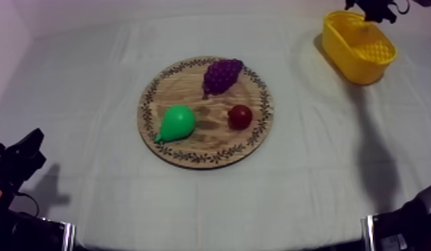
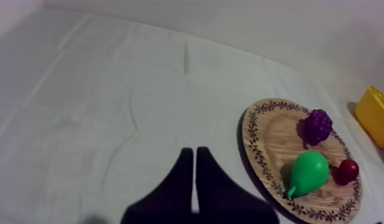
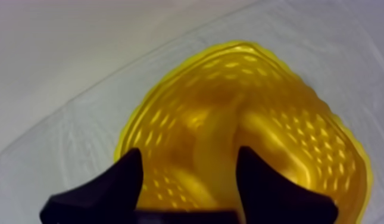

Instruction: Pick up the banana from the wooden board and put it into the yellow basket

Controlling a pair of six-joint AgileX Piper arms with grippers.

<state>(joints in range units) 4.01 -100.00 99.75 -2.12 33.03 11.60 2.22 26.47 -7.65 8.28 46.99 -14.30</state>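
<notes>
Banana (image 3: 215,138), smooth curve, lies inside perforated yellow basket (image 3: 161,122).

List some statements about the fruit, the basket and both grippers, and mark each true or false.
1. The banana lies on the wooden board. False: the wooden board holds the pear, the grapes and the small red fruit; the banana lies in the yellow basket.
2. The right gripper is over the yellow basket, its fingers apart. True.
3. The left gripper is shut on the pear. False: it is shut on nothing, over the cloth beside the board.
4. The grapes lie on the board, apart from the pear. True.
</notes>
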